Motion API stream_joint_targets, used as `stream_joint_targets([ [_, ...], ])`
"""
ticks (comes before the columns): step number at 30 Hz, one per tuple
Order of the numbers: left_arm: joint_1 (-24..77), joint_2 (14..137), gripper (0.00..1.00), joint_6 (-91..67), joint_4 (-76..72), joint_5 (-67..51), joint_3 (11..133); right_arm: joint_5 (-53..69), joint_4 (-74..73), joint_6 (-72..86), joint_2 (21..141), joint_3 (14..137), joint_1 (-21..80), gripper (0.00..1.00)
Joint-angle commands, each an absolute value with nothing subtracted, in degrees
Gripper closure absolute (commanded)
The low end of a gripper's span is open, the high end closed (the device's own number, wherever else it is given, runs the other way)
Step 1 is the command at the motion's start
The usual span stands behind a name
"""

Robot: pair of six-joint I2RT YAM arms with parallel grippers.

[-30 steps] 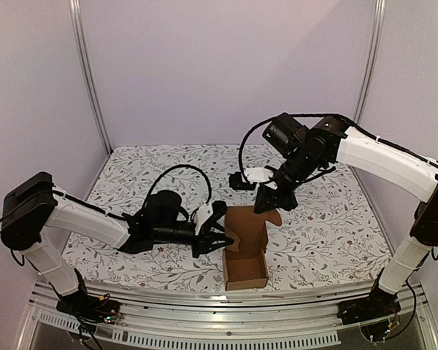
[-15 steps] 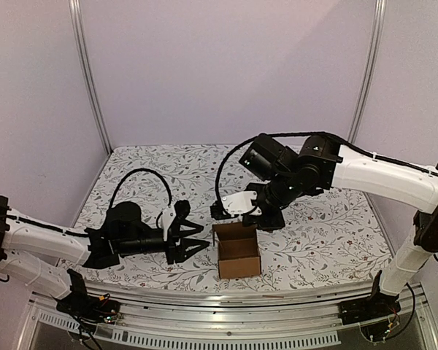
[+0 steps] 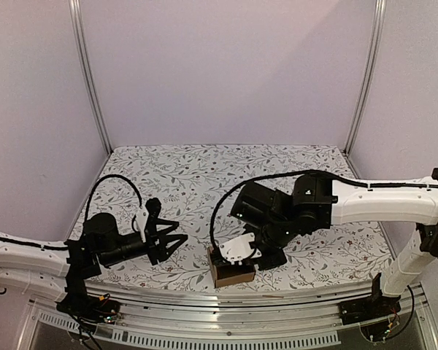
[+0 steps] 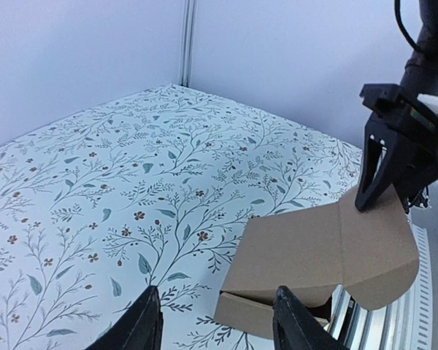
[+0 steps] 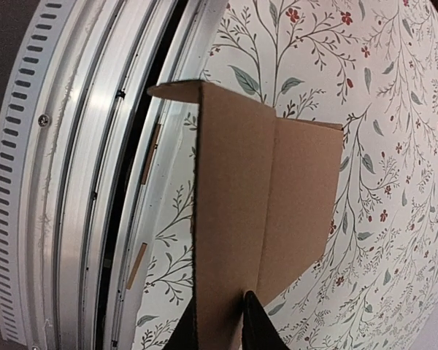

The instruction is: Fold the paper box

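Paper box (image 3: 232,275) at bottom centre, right gripper (image 5: 219,328) tips slightly apart on its lid, left gripper (image 3: 168,232) spread wide, lower left

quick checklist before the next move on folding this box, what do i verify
1. left gripper clear of the paper box: ok, it is open and apart from the box.
2. right gripper on the lid: ok, its tips touch the lid.
3. Right jaws pinching or only pressing: cannot tell.
4. Lid down over the box: not yet.
5. front flap tucked in: not ok, it sticks out toward the rail.
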State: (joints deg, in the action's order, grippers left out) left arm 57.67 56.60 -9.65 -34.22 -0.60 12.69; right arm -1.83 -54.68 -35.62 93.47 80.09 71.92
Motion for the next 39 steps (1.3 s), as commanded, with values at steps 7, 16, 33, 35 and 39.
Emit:
stream_joint_targets([
  [7,58.5,52.1,0.49,-16.1,-30.8,10.5,10.6,2.5,-54.2,-33.7,95.8,75.4,76.0,0.58],
  [16,62.6,67.9,0.49,-20.5,-34.4,8.3,17.3,5.5,-51.6,-32.6,99.5,73.0,76.0,0.43],
  [33,75.5,88.8,0.44,-21.5,-25.5,19.8,30.1,5.0,-51.6,-29.4,99.6,73.9,72.2,0.22],
  [35,75.7,90.7,0.44,-20.6,-26.1,19.9,30.5,4.7,-53.1,-30.0,98.0,74.0,71.5,0.14],
  [39,75.8,93.8,0.44,-18.5,-27.3,21.4,31.5,7.4,-56.5,-30.3,94.0,73.8,69.2,0.01],
])
